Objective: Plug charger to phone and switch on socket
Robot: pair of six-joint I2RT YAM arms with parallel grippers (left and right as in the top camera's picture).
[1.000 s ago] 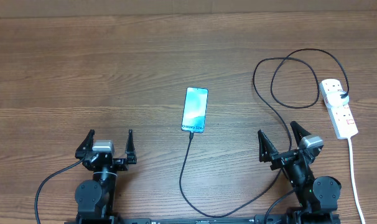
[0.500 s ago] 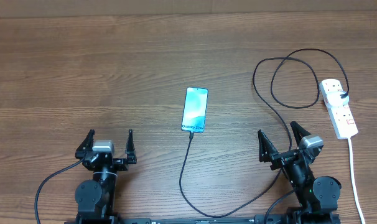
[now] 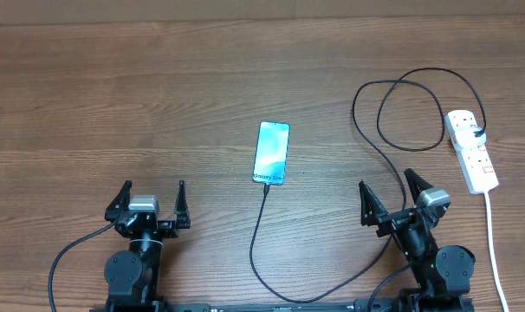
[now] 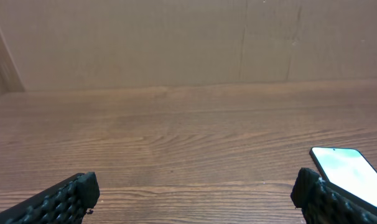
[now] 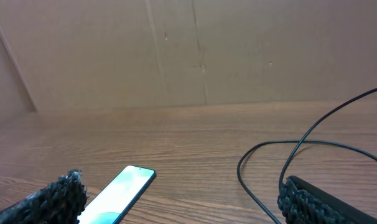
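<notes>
Overhead, the left gripper [image 3: 153, 186] sat at the near edge of the table [image 3: 115, 87] with its fingers spread fully apart and nothing between them. The right gripper [image 3: 386, 180] was just as wide and just as empty. The phone [image 3: 271, 152] lay flat, screen up, ahead of both grippers and in the gap between them, well apart from either. The charger [image 3: 256, 234] met the phone's near short edge, which suggests it was already plugged in. From there it swept back past the right fingers and looped ahead of them to the socket [image 3: 472, 149]. The socket lay ahead of the right fingers and to their outer side, its white cord [image 3: 492, 243] trailing back. Whether the red switches were on could not be told. Both arms looked parked clear, probably so as not to snag the cable.

In the left wrist view, the two padded fingertips [image 4: 64, 198] framed bare wood. The phone's screen showed just ahead of the inner finger, not touching it.

In the right wrist view, the fingers [image 5: 51, 199] gaped on nothing. The phone lay just ahead of the inner finger, and the charger's loops curved ahead of the outer one. The socket was out of frame.
</notes>
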